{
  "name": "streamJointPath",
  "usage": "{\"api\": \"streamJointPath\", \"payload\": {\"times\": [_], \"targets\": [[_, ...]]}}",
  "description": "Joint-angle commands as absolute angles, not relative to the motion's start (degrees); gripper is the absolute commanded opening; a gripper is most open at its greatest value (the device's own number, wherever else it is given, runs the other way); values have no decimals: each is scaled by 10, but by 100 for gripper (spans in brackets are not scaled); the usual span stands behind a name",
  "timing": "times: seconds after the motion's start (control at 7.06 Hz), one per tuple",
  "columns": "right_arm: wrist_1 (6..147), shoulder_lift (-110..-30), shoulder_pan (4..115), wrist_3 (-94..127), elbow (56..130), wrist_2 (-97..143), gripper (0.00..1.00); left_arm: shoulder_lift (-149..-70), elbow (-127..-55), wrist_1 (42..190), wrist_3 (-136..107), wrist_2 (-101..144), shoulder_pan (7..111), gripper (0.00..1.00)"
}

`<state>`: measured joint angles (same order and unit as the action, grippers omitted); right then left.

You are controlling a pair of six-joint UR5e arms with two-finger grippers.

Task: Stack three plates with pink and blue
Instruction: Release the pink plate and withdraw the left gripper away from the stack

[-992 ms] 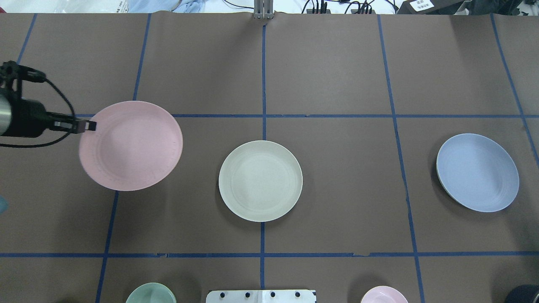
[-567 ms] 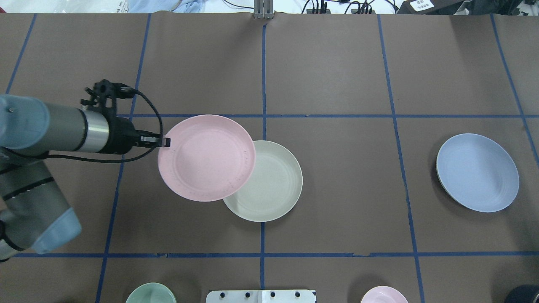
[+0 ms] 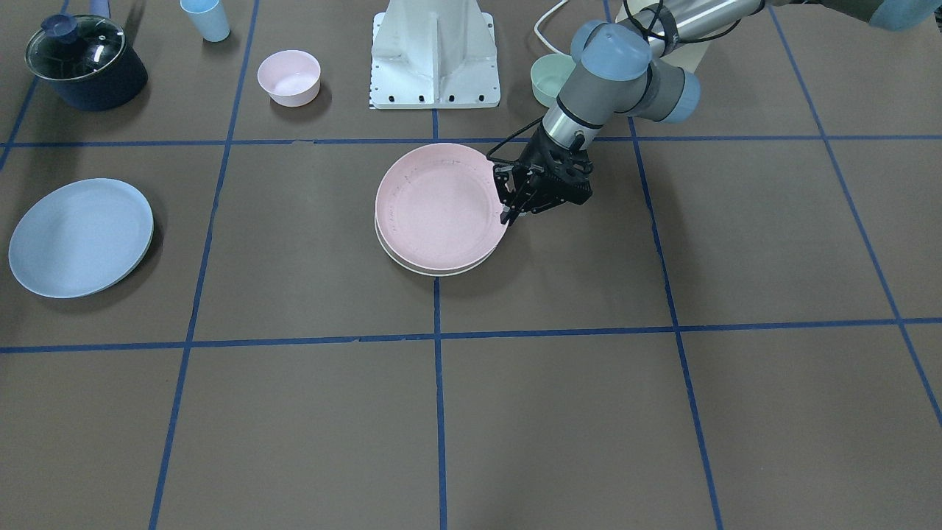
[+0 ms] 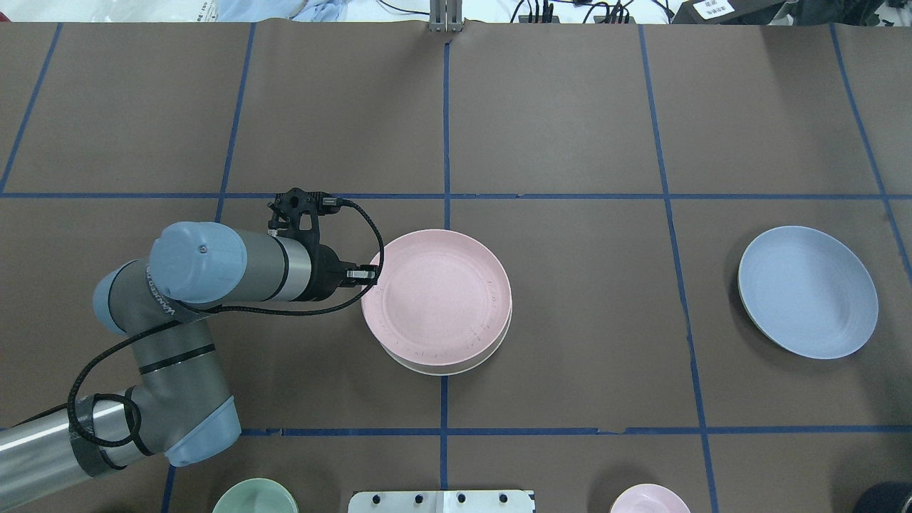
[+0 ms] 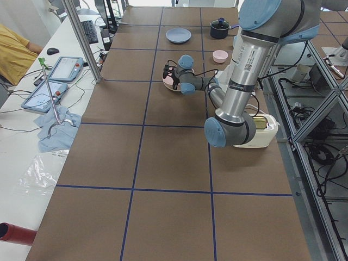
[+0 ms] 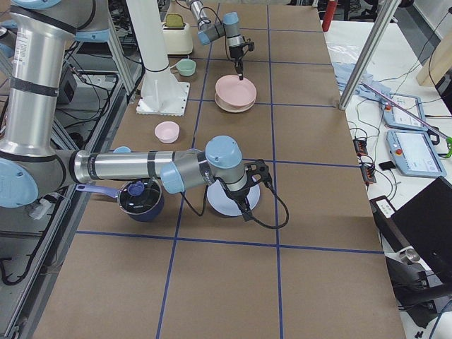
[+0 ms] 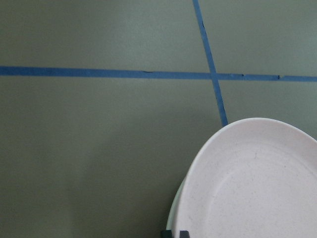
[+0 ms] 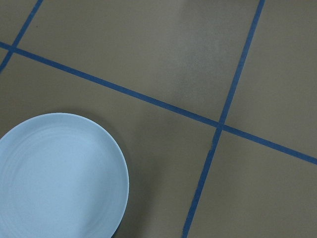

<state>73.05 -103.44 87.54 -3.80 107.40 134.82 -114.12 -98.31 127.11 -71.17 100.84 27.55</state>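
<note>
Stacking is half done: my left gripper point(image 4: 369, 274) pinches the pink plate point(image 4: 438, 299) atop the cream plate point(image 4: 443, 370); the blue plate point(image 4: 809, 292) lies apart near my right gripper point(image 6: 245, 212), opening unclear.

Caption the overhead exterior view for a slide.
Left gripper holds pale pink round plate over cream-white round plate; light blue round plate apart.

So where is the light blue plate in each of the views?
Exterior front-facing: blue plate at the left edge.
Overhead exterior: far right.
Exterior left: top, at the far end.
Exterior right: centre, partly hidden.
Left wrist-mounted: not in it.
Right wrist-mounted: lower left.
Landmark: the pink plate, mid-table in all four exterior views.
</note>
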Motion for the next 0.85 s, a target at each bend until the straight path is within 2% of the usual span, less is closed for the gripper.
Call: {"api": "streamJointPath", "payload": {"times": [0.0, 0.28, 0.71], "targets": [[731, -1033, 875, -36, 1073, 1348, 100, -1142, -981, 1270, -706, 1006, 272, 100], [731, -1033, 875, -10, 1072, 1349, 100, -1138, -1016, 1194, -535, 1072, 340, 100], [708, -1036, 818, 116, 1084, 1345, 99, -1011, -1048, 1175, -199, 1210, 537, 100]]}}
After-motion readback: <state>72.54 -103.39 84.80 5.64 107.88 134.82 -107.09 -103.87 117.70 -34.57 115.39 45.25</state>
